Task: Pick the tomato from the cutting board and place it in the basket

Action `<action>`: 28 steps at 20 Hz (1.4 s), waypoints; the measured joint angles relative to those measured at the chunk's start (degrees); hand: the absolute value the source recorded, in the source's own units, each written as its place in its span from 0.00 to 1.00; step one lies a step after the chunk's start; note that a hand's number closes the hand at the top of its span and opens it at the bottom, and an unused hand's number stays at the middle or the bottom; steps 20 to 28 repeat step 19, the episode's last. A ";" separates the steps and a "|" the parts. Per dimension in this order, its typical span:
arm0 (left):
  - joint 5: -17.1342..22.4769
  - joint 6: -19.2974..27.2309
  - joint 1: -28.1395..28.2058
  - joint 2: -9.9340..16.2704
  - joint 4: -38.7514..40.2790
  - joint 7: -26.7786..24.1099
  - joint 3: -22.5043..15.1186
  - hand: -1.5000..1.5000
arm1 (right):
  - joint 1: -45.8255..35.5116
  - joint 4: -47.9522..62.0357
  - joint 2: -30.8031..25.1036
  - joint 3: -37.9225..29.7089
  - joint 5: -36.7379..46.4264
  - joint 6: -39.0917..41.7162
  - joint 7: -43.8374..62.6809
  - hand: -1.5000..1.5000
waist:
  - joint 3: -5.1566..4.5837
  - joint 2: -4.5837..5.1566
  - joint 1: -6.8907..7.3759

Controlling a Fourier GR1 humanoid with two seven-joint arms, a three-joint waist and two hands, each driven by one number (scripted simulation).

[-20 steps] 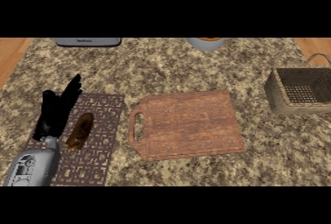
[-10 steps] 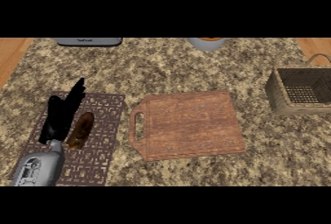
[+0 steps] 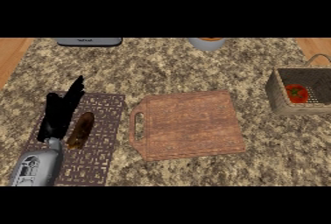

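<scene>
The tomato (image 3: 297,93) lies inside the basket (image 3: 279,97) at the right edge of the desk (image 3: 168,65), red against the woven bottom, close to the basket's left wall. A thin handle arches over the basket's top. The cutting board (image 3: 187,124) sits in the middle of the desk, well apart from the basket, slightly tilted, with its handle slot on the left side; nothing rests on it.

The left robot hand (image 3: 59,114) shows at the left of the view, above a grey forearm that comes in from the lower edge. Its black fingers are straight and apart, pointing up and slightly right, and they hold nothing. The hand rests over a dark patterned mat (image 3: 90,144) that lies to the left of the cutting board. A brown oblong loaf-like item (image 3: 81,130) lies on the mat just beside the hand, on its right. The right robot hand does not appear in the view.

At the top edge a grey flat appliance (image 3: 89,41) and a grey round pot (image 3: 207,43) are partly cut off
</scene>
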 measured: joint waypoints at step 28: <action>-0.09 0.16 0.78 0.19 0.83 -1.17 0.96 0.50 | 11.54 -2.04 -14.08 -19.65 -12.31 -7.01 -1.28 0.00 | -0.01 -0.25 -1.19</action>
